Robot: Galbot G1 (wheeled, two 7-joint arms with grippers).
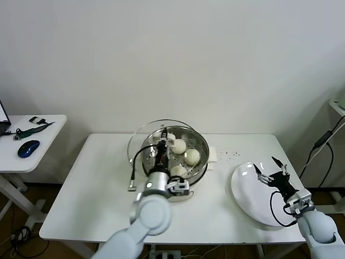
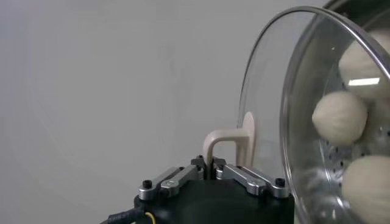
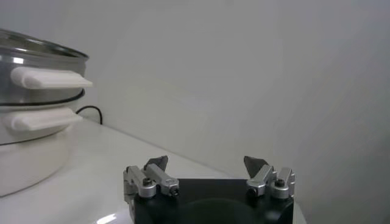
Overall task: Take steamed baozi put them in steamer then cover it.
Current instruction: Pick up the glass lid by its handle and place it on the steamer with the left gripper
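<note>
Clamped on the white handle (image 2: 226,141) of the cover (image 1: 141,141), the left gripper (image 1: 161,149) is being held over the steamer (image 1: 200,139) with its fingers fully closed around that handle. In the head view the cover is being carried tilted, its metal rim raised on the side away from the robot and overhanging the steamer's left edge, so it is not yet seated. In the left wrist view the glass disc is being seen at a slant, overlapping the steel rim rather than lying flat on it.

The steamed baozi (image 1: 192,156) are lying inside the steamer's perforated basket; three are being shown plainly, and a fourth cannot be made out behind the arm.

The coming move is judged to turn on one relation: the cover's centre is lying to the left of the steamer's centre and its plane is being held at an angle to the rim. A shift rightward and a levelling of the disc would be called for before lowering, or the rim may catch on the basket wall.

The right gripper (image 1: 271,171) is being kept wide open and empty, parked above the white plate (image 1: 245,197), well apart from the steamer; the left arm is the nearer one.
</note>
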